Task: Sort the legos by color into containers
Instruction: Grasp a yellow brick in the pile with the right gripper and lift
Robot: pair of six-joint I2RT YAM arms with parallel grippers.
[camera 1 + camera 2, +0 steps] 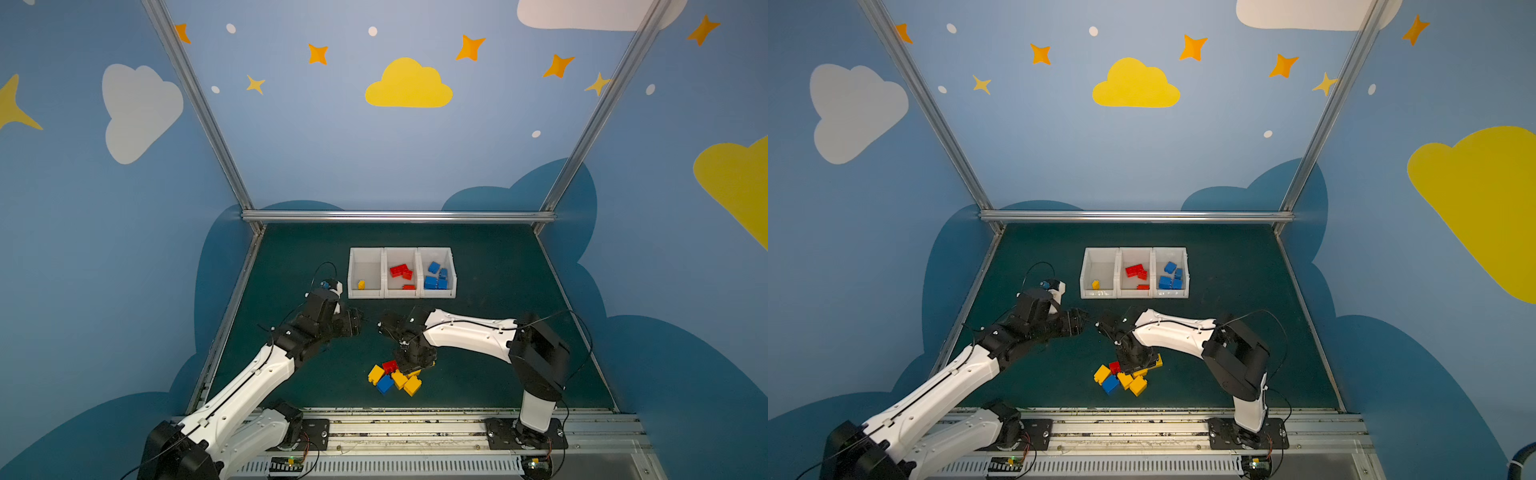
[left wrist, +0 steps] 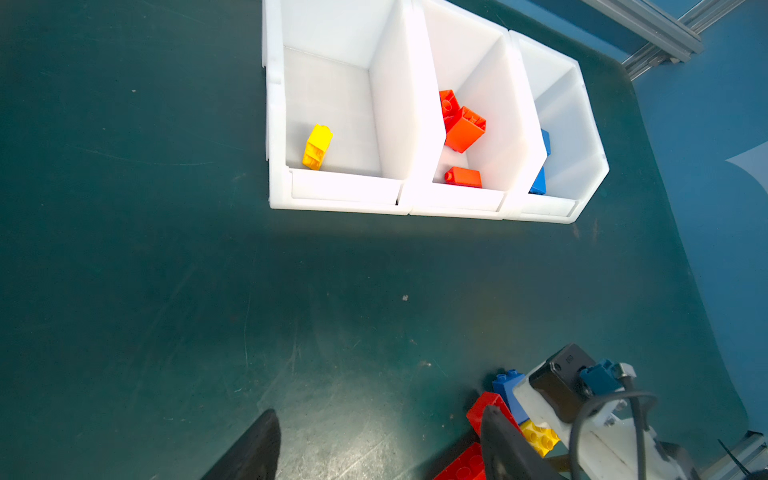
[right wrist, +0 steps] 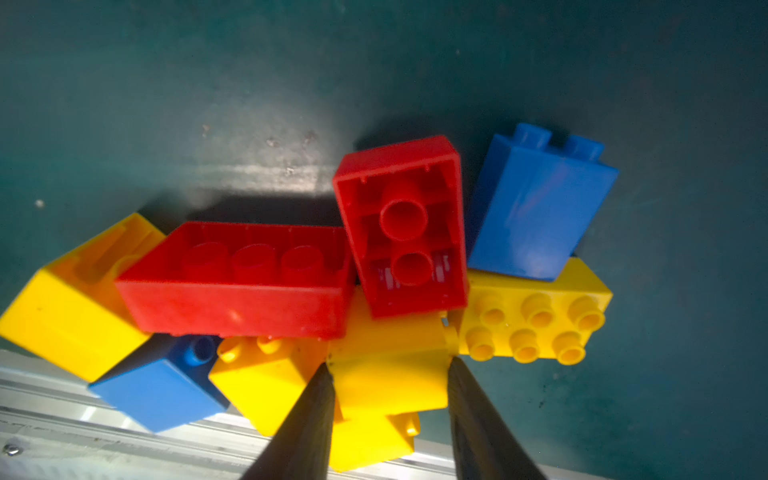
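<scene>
Over the pile, right gripper [image 3: 388, 365] clamps yellow lego [image 3: 390, 374].

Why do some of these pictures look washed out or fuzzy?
Left wrist view: the white plastic bins glare bright, nearly washed out. Right wrist view: the yellow toy brick between the right gripper fingertips looks soft, too close. Top views: straight frame posts lean outward.

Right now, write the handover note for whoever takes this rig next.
Left gripper: open, empty, hovering over the green mat before the bins.
Right gripper: fingers against both sides of a yellow plastic brick in the loose pile; not lifted.
Done: white left bin holds one yellow brick, middle bin red ones, right bin blue ones.
Left: the pile's yellow, red and blue bricks.
</scene>
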